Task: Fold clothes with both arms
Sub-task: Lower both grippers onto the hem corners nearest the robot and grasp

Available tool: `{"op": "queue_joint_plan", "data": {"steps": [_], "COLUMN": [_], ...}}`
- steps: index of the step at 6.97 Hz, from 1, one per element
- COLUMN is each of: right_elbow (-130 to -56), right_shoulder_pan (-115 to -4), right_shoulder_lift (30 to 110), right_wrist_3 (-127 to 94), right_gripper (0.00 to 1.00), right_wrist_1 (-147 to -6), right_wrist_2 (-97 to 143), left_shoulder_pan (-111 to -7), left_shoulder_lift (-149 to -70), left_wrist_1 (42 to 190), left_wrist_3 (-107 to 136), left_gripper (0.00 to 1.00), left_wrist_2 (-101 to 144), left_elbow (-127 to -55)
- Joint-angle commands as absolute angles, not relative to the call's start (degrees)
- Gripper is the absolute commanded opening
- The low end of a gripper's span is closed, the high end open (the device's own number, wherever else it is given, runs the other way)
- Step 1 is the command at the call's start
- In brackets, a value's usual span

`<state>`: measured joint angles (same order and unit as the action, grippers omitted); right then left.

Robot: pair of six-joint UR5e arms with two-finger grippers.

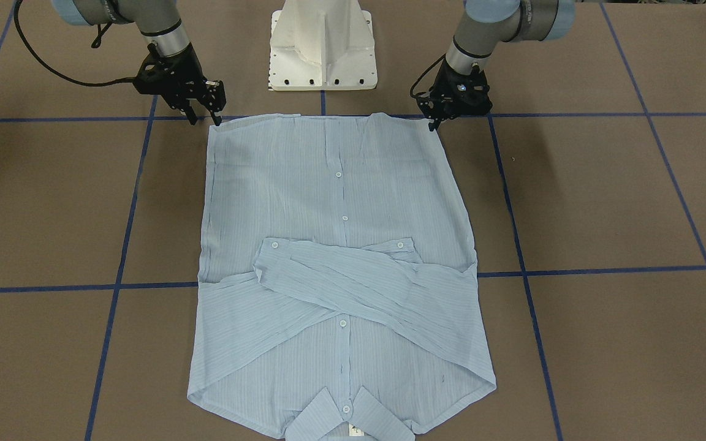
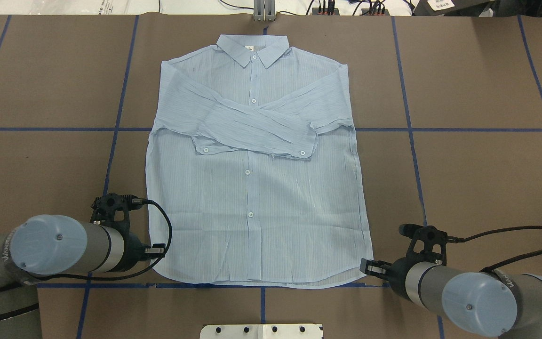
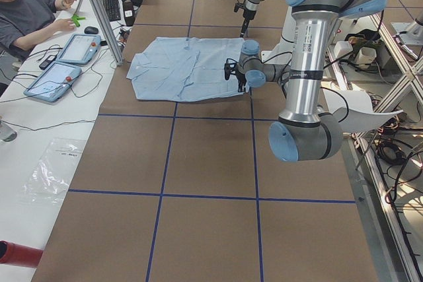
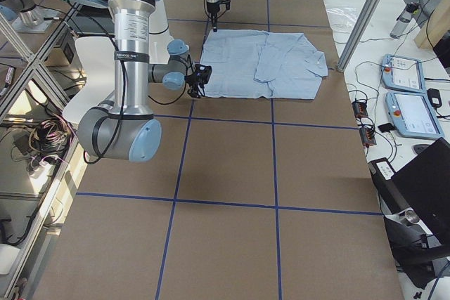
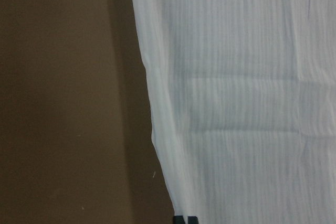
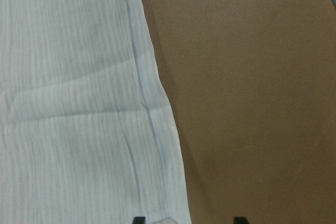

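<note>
Closest to the front-facing lens, at bottom centre, the collar (image 1: 347, 416) of the light-blue shirt (image 1: 334, 202) is seen. It is spread flat and buttoned on the brown bench (image 1: 604, 196), with both sleeves (image 1: 353, 278) crossed over the chest. Its hem is turned toward the white pedestal (image 1: 322, 49) at top centre. At upper left, the right tool (image 1: 204, 119) is held with jaws parted at one hem corner. At upper right, the left tool (image 1: 434, 124) is drawn closed at the other corner; whether cloth is pinched cannot be told. Blue tape lines (image 1: 598, 269) are laid across the bench.
</note>
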<state>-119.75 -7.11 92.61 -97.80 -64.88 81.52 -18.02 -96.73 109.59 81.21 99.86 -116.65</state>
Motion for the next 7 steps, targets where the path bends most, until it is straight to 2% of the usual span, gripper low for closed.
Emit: {"op": "queue_joint_plan", "data": {"steps": [1, 4, 7], "right_elbow": [-118.3, -118.2, -117.9], "right_shoulder_pan": [-5.6, -5.1, -5.1], "right_shoulder_lift": [92.4, 91.0, 91.1], "right_wrist_3": [-97.8, -97.8, -97.6], "right_gripper": [0.59, 0.47, 0.44], "right_wrist_1": [-64.9, -64.9, -65.0], "right_wrist_2": [78.9, 78.4, 77.8], "left_shoulder_pan": [-18.0, -18.0, -18.0], "left_shoulder_lift": [-96.6, -95.8, -95.7], "left_wrist_1": [109.5, 109.4, 109.5], "left_wrist_3": [81.2, 81.2, 81.2], "left_gripper": [0.0, 0.0, 0.0], "left_wrist_2": [99.9, 99.9, 99.9], "left_elbow": [-116.7, -117.6, -117.7]}}
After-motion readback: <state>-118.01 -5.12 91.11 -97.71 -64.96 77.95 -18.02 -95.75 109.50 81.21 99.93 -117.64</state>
